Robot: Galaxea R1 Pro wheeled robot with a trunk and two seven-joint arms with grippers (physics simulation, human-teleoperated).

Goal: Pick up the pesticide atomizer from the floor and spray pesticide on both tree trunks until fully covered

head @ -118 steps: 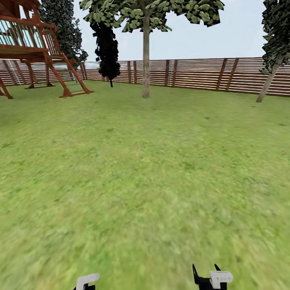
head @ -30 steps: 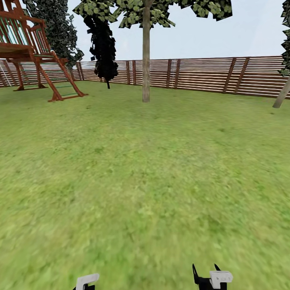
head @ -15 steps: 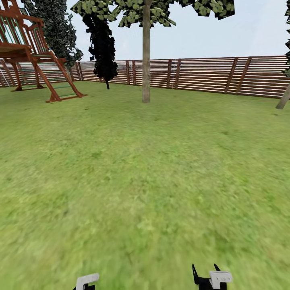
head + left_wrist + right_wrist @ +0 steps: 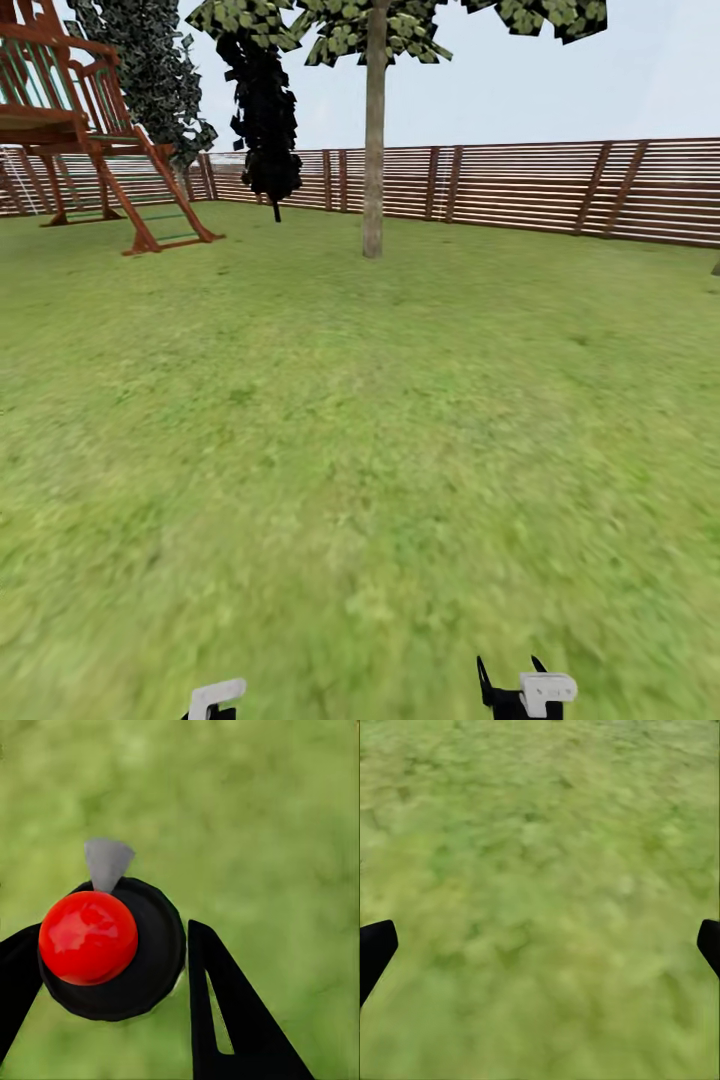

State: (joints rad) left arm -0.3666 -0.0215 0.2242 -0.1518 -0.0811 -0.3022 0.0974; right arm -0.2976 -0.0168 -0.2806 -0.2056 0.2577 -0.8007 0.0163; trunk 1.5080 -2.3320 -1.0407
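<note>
In the left wrist view my left gripper (image 4: 111, 937) is shut on the pesticide atomizer (image 4: 112, 945), a black bottle with a red cap, seen from above over grass. My right gripper (image 4: 544, 937) is open with nothing between its fingers, and its black fingertips (image 4: 482, 672) show at the bottom of the head view. One tree stands ahead across the lawn, its pale trunk (image 4: 373, 150) straight and upright before the fence. A sliver of another trunk base (image 4: 716, 268) touches the right edge. The floor is out of view; only grass lies below.
A red-brown wooden playset (image 4: 90, 130) with a ladder stands at the far left. A dark shrub (image 4: 262, 110) and a leafy tree (image 4: 150, 70) rise near it. A brown slat fence (image 4: 540, 190) closes the back. Open lawn (image 4: 360, 420) stretches to the trunk.
The whole view has advanced over the lawn and turned a little left, so the trunk looks nearer and sits further right. Both grippers hold their poses.
</note>
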